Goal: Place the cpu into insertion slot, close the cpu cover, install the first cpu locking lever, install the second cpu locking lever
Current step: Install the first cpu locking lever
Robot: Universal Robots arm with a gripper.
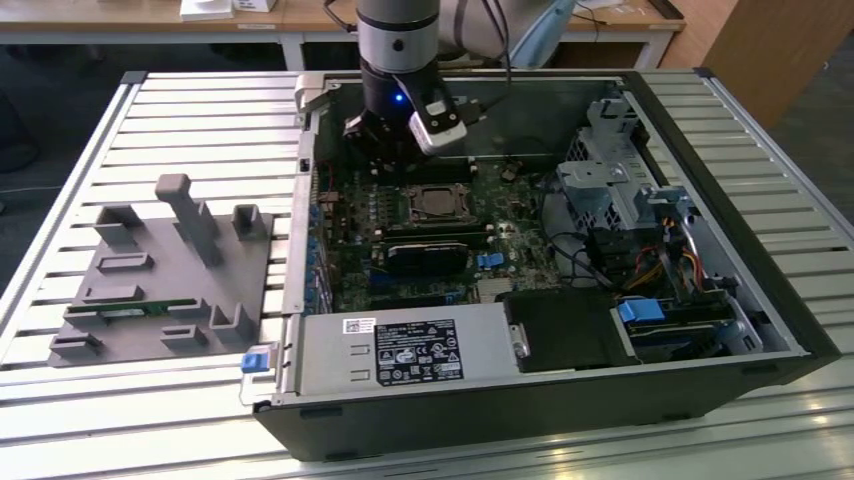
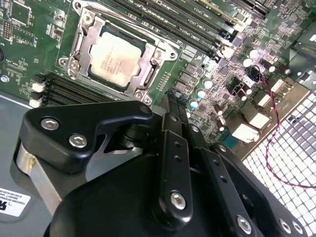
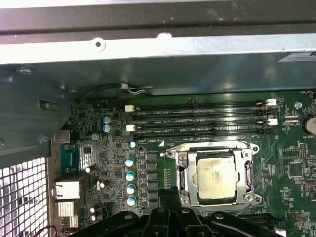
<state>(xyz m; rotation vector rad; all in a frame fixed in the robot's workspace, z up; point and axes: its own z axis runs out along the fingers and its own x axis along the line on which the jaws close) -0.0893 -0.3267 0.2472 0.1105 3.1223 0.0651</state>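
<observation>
Arm: UR arm (image 1: 396, 40) reaches straight down into the open PC case (image 1: 747, 210). The case lies on its side on the slatted tabletop (image 1: 200, 120), so the board faces up for top access.
Jaws: pressed together w/ nothing between them, as seen in both wrist views. Prob. kept shut to make one slim tip for nudging thin parts, not for carrying.
Jaw position: tips are just beside a corner of the socket frame, toward the exterior view's left of it. Touching or a hair off, can't tell.
Cpu: the cpu (image 2: 116, 57) sits flat inside the insertion slot (image 2: 63, 62), silver top up and square w/ the rim. Flat seating is what lets the contacts underneath meet.
Cover: the cpu cover (image 2: 134, 30) is down around the chip, whose top shows thru the window. The frame bears on the chip's edges to keep it seated.
Levers: thin wire locking levers (image 3: 212, 143) run along the frame's sides. Hooked or loose, can't tell.
Board: green board (image 3: 291, 168) w/ long memory slots (image 3: 197, 118) alongside the socket. A row of blue-capped capacitors (image 3: 130, 175) stands near the jaws.
Fixture: grey parts fixture (image 1: 174, 270) on the tabletop, outside the case on the exterior view's left, w/ a green strip in one seat. Likely there to keep parts at known spots.
Stage (judgement): chip in, cover shut, work is at the lever step.
</observation>
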